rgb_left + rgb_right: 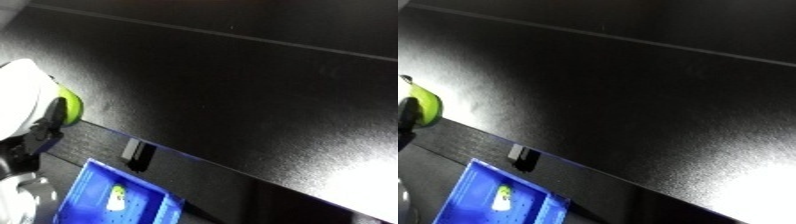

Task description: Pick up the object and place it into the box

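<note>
We carry the yellow-green object (71, 105) in our left hand (40, 127), fingers curled round it, not yet above the blue bin (89, 187), the move there and release remaining.

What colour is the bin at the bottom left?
Blue; the bin shows best in the left eye view, with a small yellow-green and white item inside.

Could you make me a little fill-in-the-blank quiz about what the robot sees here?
1. The bin near the lower edge is ___ in colour.
2. The robot's left hand holds a rounded yellow-green object at the view's ___ edge.
3. A small yellow and white item lies ___ the bin.
4. The table top is ___ in colour.

Missing words: blue; left; inside; black.
</note>
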Robot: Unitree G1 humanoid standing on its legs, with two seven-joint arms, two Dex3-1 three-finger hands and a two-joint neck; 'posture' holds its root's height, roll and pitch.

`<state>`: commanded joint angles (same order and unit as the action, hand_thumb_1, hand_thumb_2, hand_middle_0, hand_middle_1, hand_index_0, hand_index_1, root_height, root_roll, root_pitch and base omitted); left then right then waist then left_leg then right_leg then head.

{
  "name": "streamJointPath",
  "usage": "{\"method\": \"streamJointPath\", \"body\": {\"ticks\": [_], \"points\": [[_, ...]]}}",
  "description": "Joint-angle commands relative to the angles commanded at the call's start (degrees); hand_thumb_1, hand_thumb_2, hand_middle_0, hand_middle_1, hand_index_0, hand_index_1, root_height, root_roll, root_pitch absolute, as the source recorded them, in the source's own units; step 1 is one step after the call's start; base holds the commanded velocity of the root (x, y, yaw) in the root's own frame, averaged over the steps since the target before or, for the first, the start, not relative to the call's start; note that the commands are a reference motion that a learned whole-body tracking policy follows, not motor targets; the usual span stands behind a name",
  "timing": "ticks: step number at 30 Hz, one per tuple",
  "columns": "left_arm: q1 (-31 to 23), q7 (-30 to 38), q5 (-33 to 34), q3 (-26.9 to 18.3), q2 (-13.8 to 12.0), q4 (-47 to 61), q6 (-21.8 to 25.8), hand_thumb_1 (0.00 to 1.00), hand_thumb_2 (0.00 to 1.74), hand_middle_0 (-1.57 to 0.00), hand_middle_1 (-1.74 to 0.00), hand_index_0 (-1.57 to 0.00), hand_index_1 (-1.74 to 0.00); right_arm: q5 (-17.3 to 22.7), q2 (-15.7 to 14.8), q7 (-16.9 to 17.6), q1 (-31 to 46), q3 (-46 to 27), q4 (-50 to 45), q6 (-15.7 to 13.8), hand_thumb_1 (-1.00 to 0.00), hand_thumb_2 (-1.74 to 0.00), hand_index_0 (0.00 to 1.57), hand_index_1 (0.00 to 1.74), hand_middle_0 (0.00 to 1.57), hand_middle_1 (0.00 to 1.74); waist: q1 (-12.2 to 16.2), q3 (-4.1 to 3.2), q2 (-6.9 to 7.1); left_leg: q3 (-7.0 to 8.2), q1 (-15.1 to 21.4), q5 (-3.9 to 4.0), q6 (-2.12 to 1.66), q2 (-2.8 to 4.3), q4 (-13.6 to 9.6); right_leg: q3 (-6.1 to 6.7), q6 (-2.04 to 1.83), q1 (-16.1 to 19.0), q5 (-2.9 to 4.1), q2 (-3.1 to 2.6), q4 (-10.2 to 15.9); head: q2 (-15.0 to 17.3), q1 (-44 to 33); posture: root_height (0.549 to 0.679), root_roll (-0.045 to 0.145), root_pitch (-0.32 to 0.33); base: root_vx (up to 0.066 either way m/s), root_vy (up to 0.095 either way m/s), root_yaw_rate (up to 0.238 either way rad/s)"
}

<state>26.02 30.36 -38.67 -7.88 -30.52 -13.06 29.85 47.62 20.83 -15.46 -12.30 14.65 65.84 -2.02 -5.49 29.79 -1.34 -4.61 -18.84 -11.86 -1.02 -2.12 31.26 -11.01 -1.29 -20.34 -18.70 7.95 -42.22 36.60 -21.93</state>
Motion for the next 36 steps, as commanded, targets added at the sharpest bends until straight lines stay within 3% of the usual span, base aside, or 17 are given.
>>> {"method": "streamJointPath", "body": {"ticks": [2, 6, 11, 20, 24, 30, 36], "points": [[-1.21, 2.6, -0.86, -0.33, 0.38, -4.05, 1.78, 0.8, 1.39, -1.26, -1.39, -1.26, -1.39, 0.44, -0.27, 0.55, -0.34, 0.31, -0.07, 0.22, 0.0, 0.0, 0.0, 0.0, 0.0, 0.0, -0.25, 0.0, 0.21, -0.17, 0.04, 0.07, -0.01, 0.16, 0.37, -0.34, 0.13, 0.47, -0.28, 0.08, -0.15, 2.22, -2.89, 0.643, 0.058, -0.025, 0.008, -0.007, 0.07], [-3.38, 6.72, -2.31, -1.36, 0.9, -13.68, 5.67, 0.8, 1.39, -1.26, -1.39, -1.26, -1.39, 0.16, -0.68, 0.94, -0.15, 0.41, 0.45, 0.44, 0.0, 0.0, 0.0, 0.0, 0.0, 0.0, -0.44, 0.0, 0.68, -0.09, 0.61, -0.07, 0.11, 0.65, 0.93, -0.95, 0.21, 1.8, -1.03, 0.29, -0.58, 3.36, -8.74, 0.643, 0.056, -0.04, 0.043, 0.014, 0.052], [-4.99, 9.75, -8.23, -2.91, 0.42, -24.66, 7.2, 0.8, 1.39, -1.26, -1.39, -1.26, -1.39, -0.16, -0.87, 1.17, -0.22, 0.79, 1.57, 1.11, 0.0, 0.0, 0.0, 0.0, 0.0, 0.0, -0.43, 0.0, 1.3, 0.01, 1.18, 0.12, 0.15, 0.91, 0.29, -1.15, 0.41, 3.27, -1.93, -0.01, -0.18, 6.4, -16.94, 0.643, 0.054, -0.047, 0.03, 0.035, 0.036], [-7.79, 1.28, -16.48, -4.07, 0.89, -38.96, 4.13, 0.8, 1.39, -1.26, -1.39, -1.26, -1.39, -1.72, -1.43, 0.97, 0.41, 1.56, 2.06, 1.02, 0.0, 0.0, 0.0, 0.0, 0.0, 0.0, -0.34, 0.0, 2.67, -0.29, 1.06, 0.57, 0.2, 1.02, -0.93, -1.51, 0.77, 4.41, -3.19, -0.39, 0.0, 6.45, -21.73, 0.642, 0.048, -0.048, 0.016, 0.036, 0.055], [-8.08, -2.83, -17.45, -4.22, 0.65, -44.39, 1.94, 0.6, 1.04, -0.94, -1.04, -0.94, -1.04, -2.67, -1.04, 0.43, 0.49, 1.85, 2.65, 0.81, 0.0, 0.0, 0.0, 0.0, 0.0, 0.0, 0.0, 0.0, 3.14, -0.17, 1.32, 0.63, 0.17, 1.17, -1.41, -1.5, 0.73, 4.91, -3.3, -0.53, 0.49, 6.04, -22.86, 0.643, 0.048, -0.05, 0.003, 0.048, 0.031], [-7.14, -7.0, -20.22, -6.14, -3.07, -53.24, -2.84, 0.3, 0.52, -0.47, -0.52, -0.47, -0.52, -3.9, -0.01, -0.5, 0.86, 1.85, 3.33, 0.71, 0.0, 0.0, 0.0, 0.0, 0.0, 0.0, 0.85, 0.0, 3.64, 0.22, 1.24, 0.38, 0.11, 1.42, -1.11, -1.25, 0.82, 5.22, -3.52, -0.78, 0.78, 5.41, -23.94, 0.642, 0.048, -0.052, 0.001, 0.042, -0.005], [-5.64, -11.32, -21.05, -6.3, -5.46, -57.62, -4.53, 0.0, 0.0, 0.0, 0.0, 0.0, 0.0, -4.32, 0.55, -1.19, 1.15, 2.07, 3.6, 1.02, 0.0, 0.0, 0.0, 0.0, 0.0, 0.0, 1.48, 0.0, 4.22, 0.59, 1.11, 0.12, 0.11, 1.56, -0.93, -1.06, 0.91, 5.27, -3.54, -1.17, 1.12, 4.65, -24.01, 0.642, 0.045, -0.051, -0.006, 0.024, -0.014]]}}
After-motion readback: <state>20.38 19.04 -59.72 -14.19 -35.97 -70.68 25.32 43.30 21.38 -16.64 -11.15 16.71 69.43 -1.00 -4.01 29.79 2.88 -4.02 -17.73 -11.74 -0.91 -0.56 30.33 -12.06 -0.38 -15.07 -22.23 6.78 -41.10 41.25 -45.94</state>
